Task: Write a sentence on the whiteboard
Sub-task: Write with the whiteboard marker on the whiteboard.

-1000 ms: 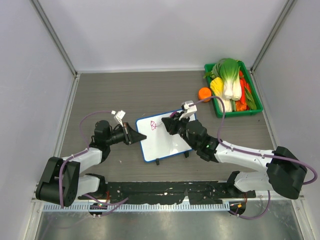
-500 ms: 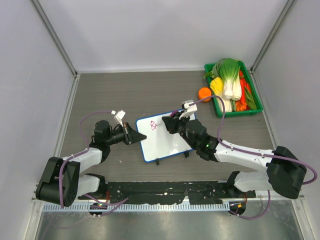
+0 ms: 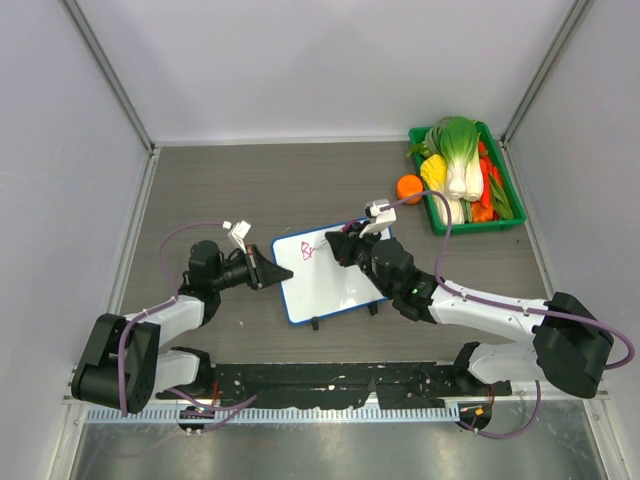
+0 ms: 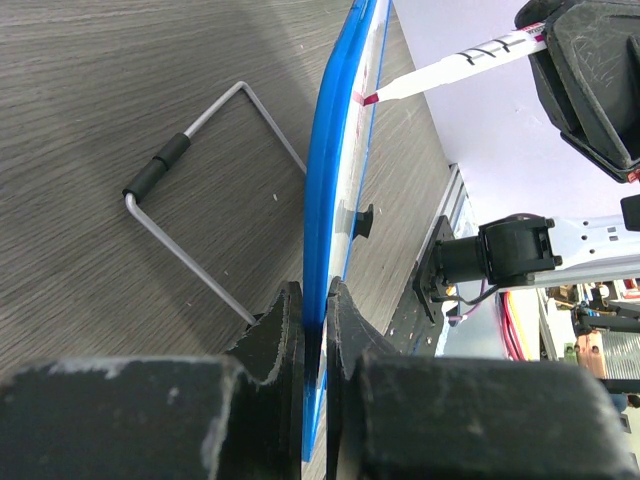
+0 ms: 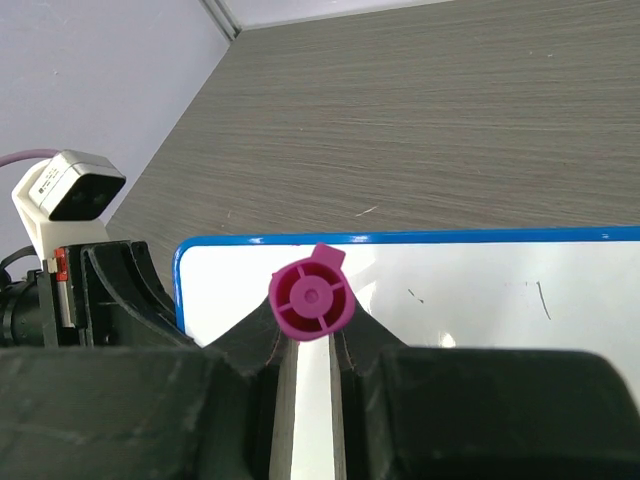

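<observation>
The right claw (image 3: 340, 238) has nudged its marker (image 5: 312, 296) barely along the whiteboard (image 3: 330, 285).

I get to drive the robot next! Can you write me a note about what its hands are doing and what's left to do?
Left hand: shut on the left edge of the whiteboard, gripping its blue frame.
Right hand: shut on the marker, tip at the board near its top left corner.
Done: only a small bit of pink writing in that corner.
Left: nearly the whole sentence.
</observation>
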`<state>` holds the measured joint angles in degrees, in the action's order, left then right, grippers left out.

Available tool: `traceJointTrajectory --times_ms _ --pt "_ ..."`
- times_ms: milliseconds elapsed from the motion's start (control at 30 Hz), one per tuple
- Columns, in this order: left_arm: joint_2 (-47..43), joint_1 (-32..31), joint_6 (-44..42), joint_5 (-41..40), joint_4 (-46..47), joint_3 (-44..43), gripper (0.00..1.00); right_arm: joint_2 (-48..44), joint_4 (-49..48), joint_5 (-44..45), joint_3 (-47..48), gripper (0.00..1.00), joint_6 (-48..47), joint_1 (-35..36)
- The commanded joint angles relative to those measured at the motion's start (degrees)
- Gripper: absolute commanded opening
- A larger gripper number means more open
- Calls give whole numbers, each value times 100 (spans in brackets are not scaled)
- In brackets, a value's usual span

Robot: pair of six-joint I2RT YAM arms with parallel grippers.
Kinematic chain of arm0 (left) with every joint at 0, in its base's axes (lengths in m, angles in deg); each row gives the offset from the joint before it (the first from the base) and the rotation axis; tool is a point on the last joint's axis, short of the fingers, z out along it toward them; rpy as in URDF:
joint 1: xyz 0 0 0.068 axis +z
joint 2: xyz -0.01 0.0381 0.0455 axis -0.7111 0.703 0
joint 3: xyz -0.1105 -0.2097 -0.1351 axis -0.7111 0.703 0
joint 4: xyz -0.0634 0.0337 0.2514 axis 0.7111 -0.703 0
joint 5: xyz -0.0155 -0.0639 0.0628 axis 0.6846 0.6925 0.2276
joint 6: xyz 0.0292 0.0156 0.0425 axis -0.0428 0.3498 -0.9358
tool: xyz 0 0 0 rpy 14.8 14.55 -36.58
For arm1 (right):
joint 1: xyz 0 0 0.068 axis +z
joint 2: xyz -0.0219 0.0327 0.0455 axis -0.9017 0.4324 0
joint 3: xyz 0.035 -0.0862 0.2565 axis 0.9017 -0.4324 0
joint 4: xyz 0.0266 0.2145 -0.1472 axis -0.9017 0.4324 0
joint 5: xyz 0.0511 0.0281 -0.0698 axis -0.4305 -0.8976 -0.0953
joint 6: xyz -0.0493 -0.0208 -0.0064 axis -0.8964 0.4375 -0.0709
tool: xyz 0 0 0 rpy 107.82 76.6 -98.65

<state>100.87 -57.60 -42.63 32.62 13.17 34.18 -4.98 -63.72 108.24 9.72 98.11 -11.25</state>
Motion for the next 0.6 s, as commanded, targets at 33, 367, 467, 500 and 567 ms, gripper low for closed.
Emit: traceJointTrajectory --times_ms 33,367,467,500,567 --pt "-12 14 -490 -507 -428 -12 0 59 96 360 71 1 52 -74" --pt "5 14 -490 -507 -420 -12 0 -56 175 316 -96 1 105 -74" --pt "5 23 -490 -507 -420 -12 0 -56 157 220 -114 1 123 -74" --pt "-3 14 -490 -507 -420 -12 0 -56 157 211 -131 1 114 -74" --pt "-4 6 -490 -498 -420 -12 0 -82 122 211 -166 1 123 -83"
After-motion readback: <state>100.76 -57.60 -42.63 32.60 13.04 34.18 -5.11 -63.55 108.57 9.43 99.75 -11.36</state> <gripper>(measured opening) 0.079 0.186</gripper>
